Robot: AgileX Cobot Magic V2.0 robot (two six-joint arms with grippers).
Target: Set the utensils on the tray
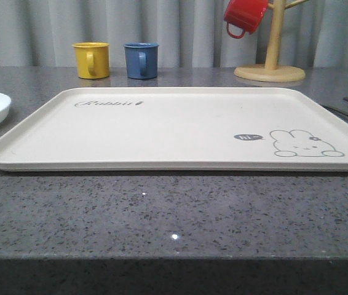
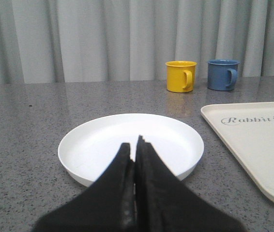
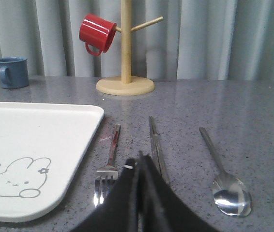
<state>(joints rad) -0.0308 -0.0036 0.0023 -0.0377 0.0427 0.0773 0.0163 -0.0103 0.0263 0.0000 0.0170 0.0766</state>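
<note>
Left claw (image 2: 136, 145): my fingers are pressed together, holding nothing, poised over the near rim of the plate (image 2: 103, 140).
Right claw (image 3: 139, 162): closed and empty, aimed between fork (image 3: 109, 162) and chopsticks (image 3: 155, 145), likely to choose one.
Spoon (image 3: 221, 169): lies apart, beyond the chopsticks.
Tray (image 1: 174, 132): bare between plate and utensils; nothing loaded.
Red mug (image 3: 96, 33): hangs on the wooden stand (image 3: 125, 48).

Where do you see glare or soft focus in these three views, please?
Front view: two pinpoint glints on the countertop ahead of the tray, otherwise even light. Left wrist view: the left gripper is blurred, the plate sharp. Right wrist view: the spoon bowl and fork catch bright reflections; the right gripper is soft.
</note>
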